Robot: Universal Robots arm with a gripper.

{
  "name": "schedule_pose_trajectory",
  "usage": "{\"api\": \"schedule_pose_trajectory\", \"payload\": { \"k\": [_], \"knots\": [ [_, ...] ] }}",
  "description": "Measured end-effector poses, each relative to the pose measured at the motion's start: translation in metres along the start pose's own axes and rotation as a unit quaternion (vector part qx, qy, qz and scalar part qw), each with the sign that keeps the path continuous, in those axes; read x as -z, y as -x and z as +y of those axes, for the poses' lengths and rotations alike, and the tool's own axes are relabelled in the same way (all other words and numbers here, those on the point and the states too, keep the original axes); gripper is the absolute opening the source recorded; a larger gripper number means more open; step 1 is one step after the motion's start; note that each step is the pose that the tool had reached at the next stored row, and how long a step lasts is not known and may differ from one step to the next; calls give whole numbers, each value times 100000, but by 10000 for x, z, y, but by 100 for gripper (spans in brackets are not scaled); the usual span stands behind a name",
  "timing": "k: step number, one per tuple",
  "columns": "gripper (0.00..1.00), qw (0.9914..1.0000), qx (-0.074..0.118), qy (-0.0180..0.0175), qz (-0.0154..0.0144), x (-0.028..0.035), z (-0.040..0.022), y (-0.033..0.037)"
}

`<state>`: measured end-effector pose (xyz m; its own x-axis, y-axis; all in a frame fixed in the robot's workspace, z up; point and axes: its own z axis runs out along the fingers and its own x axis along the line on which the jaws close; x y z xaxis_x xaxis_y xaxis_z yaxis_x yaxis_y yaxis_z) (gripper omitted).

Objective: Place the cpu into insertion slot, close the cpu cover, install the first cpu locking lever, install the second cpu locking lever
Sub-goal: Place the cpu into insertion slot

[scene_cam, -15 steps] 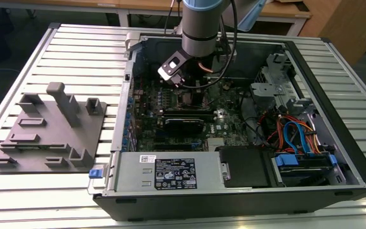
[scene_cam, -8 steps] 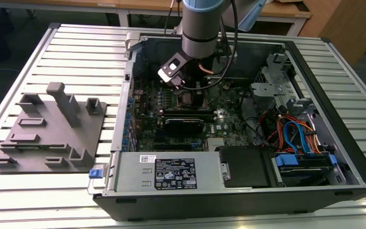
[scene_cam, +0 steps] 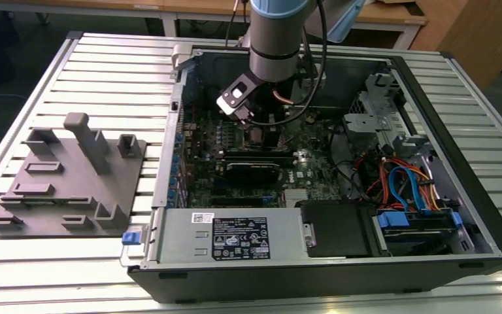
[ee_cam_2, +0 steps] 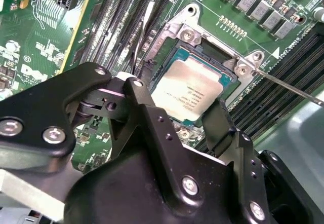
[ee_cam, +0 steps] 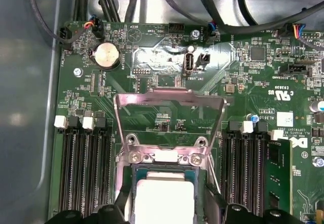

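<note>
The cpu (ee_cam_2: pixel 195 89), a square silver-topped chip, lies flat in the insertion slot (ee_cam_2: pixel 215 56) on the green motherboard. My gripper (ee_cam_2: pixel 179 102) hovers right over it. Its black fingers (ee_cam_2: pixel 220 125) stand on either side of the chip with a small gap to each edge, so the gripper is open. In the first wrist view the cpu (ee_cam: pixel 164 201) shows between the same fingers, and the cpu cover (ee_cam: pixel 169 96) stands raised on its hinge beyond the socket. A thin locking lever (ee_cam_2: pixel 288 84) sticks out beside the socket. In the exterior view the gripper (scene_cam: pixel 264 127) is low inside the open computer case.
Black memory slots (ee_cam: pixel 83 173) flank the socket, with a green memory stick (ee_cam: pixel 276 178) in one. Case walls, a power supply (scene_cam: pixel 225 235) and coloured cables (scene_cam: pixel 399 183) surround the board. A grey fixture tray (scene_cam: pixel 68 190) lies on the table at the exterior view's left.
</note>
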<state>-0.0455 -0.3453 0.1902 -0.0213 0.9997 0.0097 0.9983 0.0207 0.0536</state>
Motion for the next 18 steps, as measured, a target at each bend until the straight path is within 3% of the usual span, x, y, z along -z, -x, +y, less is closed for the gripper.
{"api": "schedule_pose_trajectory", "payload": {
  "k": [18],
  "knots": [
    [67, 100000, -15, -44, 171, 127, 6, -1]
  ]
}}
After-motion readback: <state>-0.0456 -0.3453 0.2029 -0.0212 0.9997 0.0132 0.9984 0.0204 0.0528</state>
